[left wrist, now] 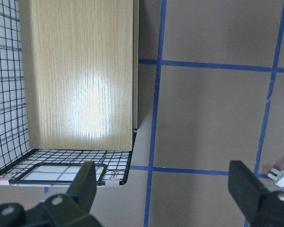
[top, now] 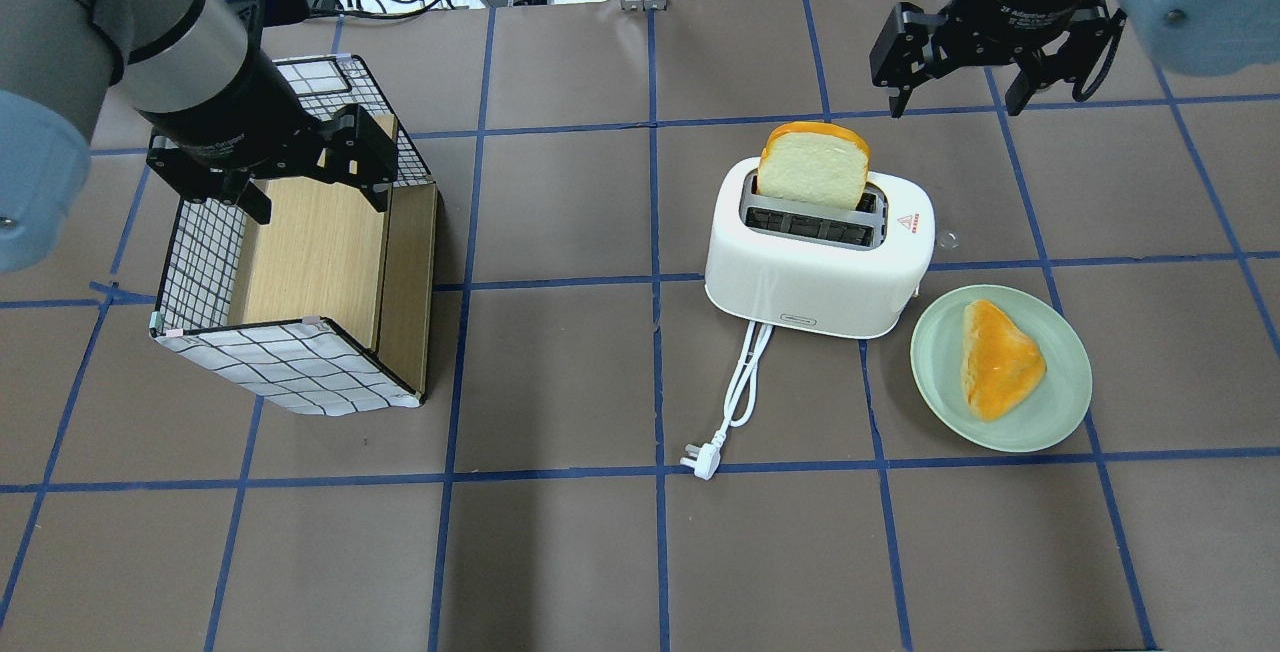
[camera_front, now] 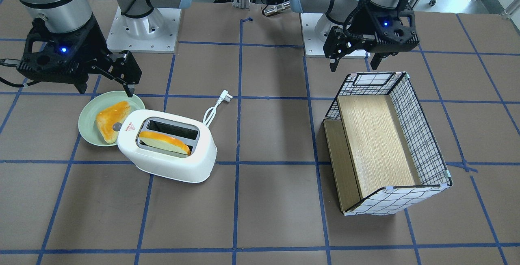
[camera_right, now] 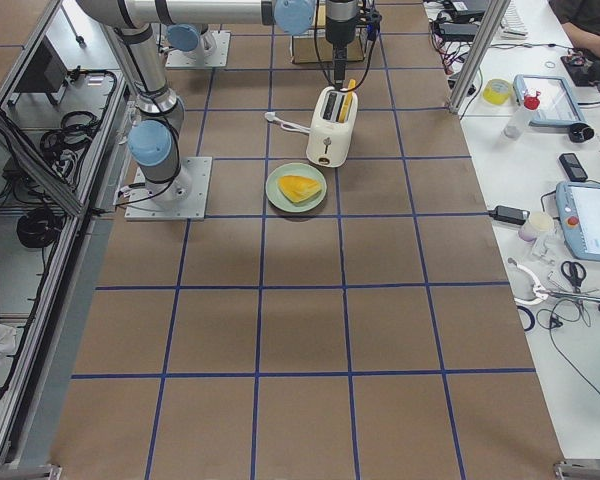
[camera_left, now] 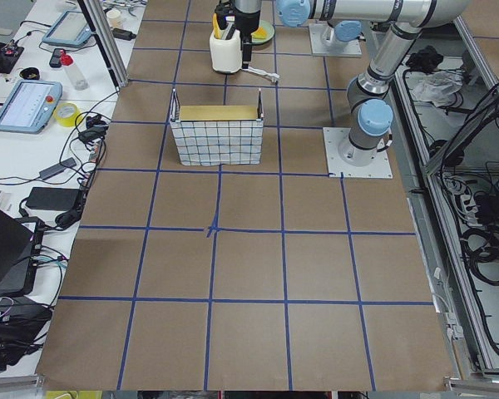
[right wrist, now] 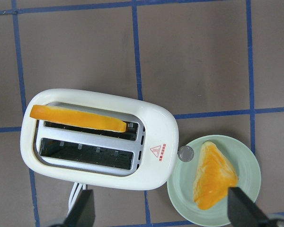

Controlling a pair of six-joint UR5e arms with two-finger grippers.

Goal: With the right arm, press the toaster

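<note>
The white two-slot toaster (camera_front: 174, 165) lies on the table, also in the overhead view (top: 815, 282) and the right wrist view (right wrist: 156, 120). One slice of bread (camera_front: 164, 142) stands in one slot. Its grey round button (camera_front: 117, 127) is at the end by the green plate (camera_front: 86, 129), and shows in the right wrist view (right wrist: 185, 153). My right gripper (camera_front: 106, 90) is open and empty, held above the plate's far side, apart from the toaster; in the overhead view it (top: 955, 104) is beyond the toaster. My left gripper (camera_front: 354, 66) is open and empty over the basket.
A wire-and-wood basket (camera_front: 422, 127) stands on my left side (top: 290, 362). The plate (top: 930, 372) holds a second toast piece (top: 1000, 357). The toaster's white cord and plug (top: 700, 460) trail toward my base. Blue tape lines cross the brown table.
</note>
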